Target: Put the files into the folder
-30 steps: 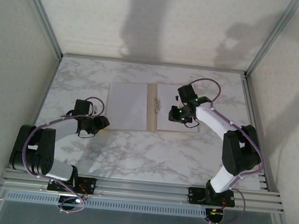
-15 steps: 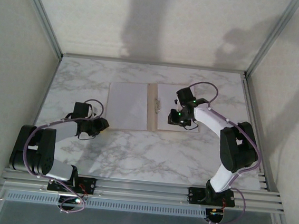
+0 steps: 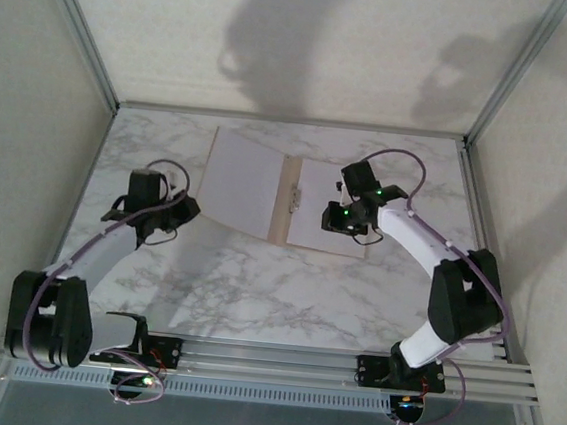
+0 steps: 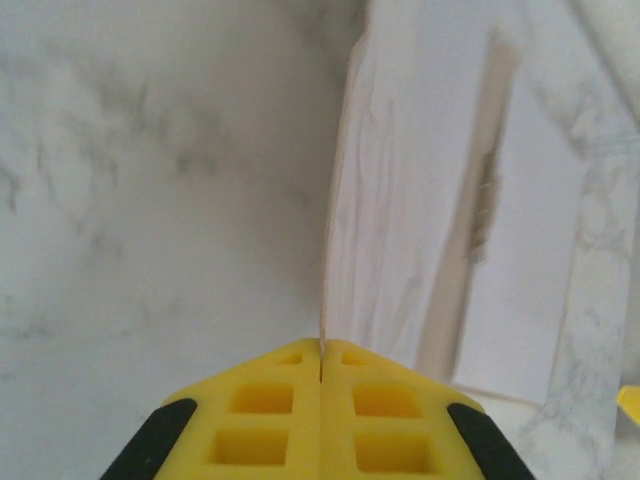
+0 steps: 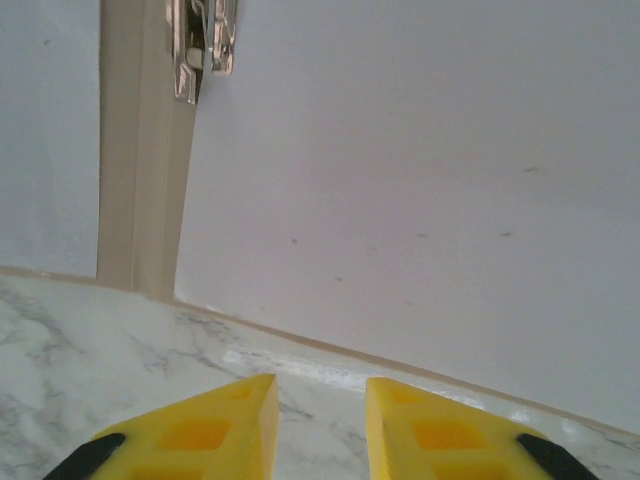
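Observation:
The tan folder [image 3: 287, 201] lies open mid-table with its metal clip [image 5: 200, 40] at the spine. White files [image 3: 317, 201] rest on its right half, also seen as the white sheet [image 5: 420, 180]. My left gripper [image 3: 196, 214] is shut on the near left edge of the folder's left cover [image 4: 345, 180], which is raised off the table and stands edge-on between the fingers [image 4: 260, 410]. That cover's inner face looks white and wrinkled. My right gripper [image 5: 320, 400] hovers open over the marble just short of the folder's near edge, holding nothing.
The marble table [image 3: 256, 290] is ringed by white walls and aluminium posts [image 3: 80, 27]. A metal rail [image 3: 270, 357] with both arm bases runs along the near edge.
My left gripper has shut on the folder's left cover and lifted it, so that cover now tilts up. The left arm reached forward. The right gripper has barely shifted.

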